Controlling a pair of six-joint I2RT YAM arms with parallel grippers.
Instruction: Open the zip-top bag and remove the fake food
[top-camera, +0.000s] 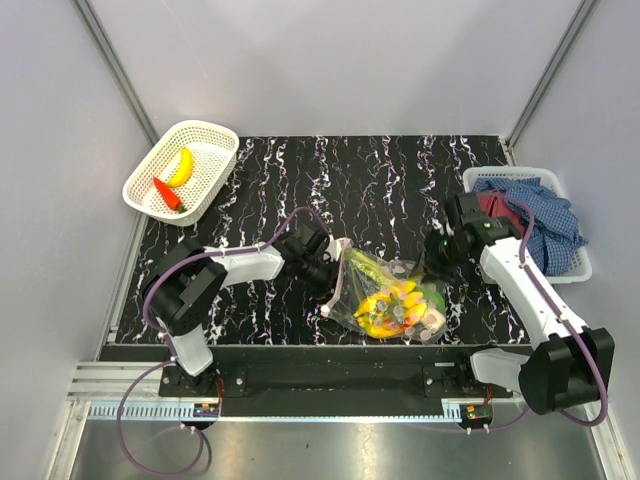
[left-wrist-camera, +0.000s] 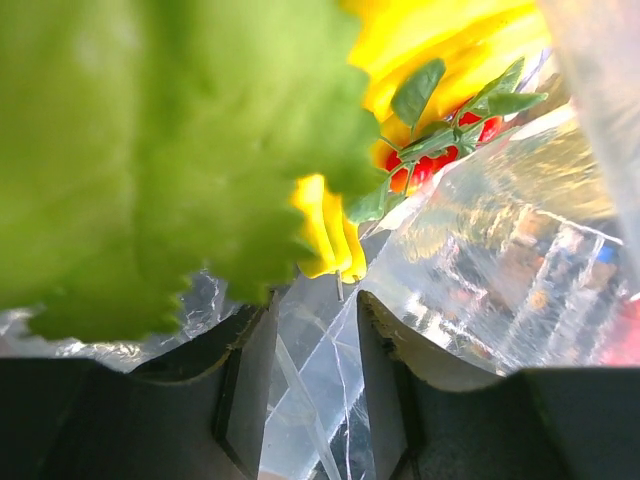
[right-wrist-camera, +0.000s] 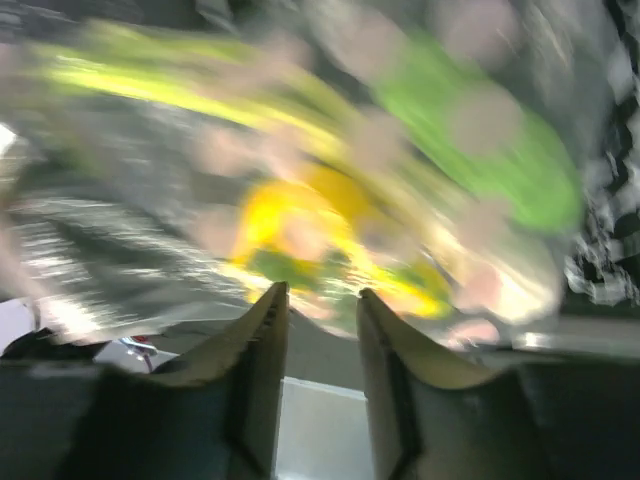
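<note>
- The left gripper (left-wrist-camera: 318, 300) has its jaws partly apart. A sheet of the clear bag (top-camera: 388, 296) runs loose through the gap, and nothing is pinched.
- The right gripper (right-wrist-camera: 322, 292) also stands partly apart with nothing between its fingers. It faces the bag's dotted side, and its view is blurred.
- The bag lies near the middle of the table's (top-camera: 400, 180) front edge. The left gripper is at its left end and the right gripper at its far right end.
- The toy food (top-camera: 396, 300) inside shows yellow bananas, a green leaf (left-wrist-camera: 150, 150) and a red piece.
- The white basket (top-camera: 215, 132) in the far left corner holds a banana (top-camera: 181, 167) and a chili (top-camera: 166, 193).
- The pale strip at the bag's left end is probably the zip. Whether the mouth is fully open cannot be told.
- To do this step well, each gripper should close on one wall of the film only, just below the strip.
- The two should then pull apart gently, keeping the bag low on the table.
- A grip that catches both layers, or a toy through the plastic, will likely drag the whole bag instead of opening it.
</note>
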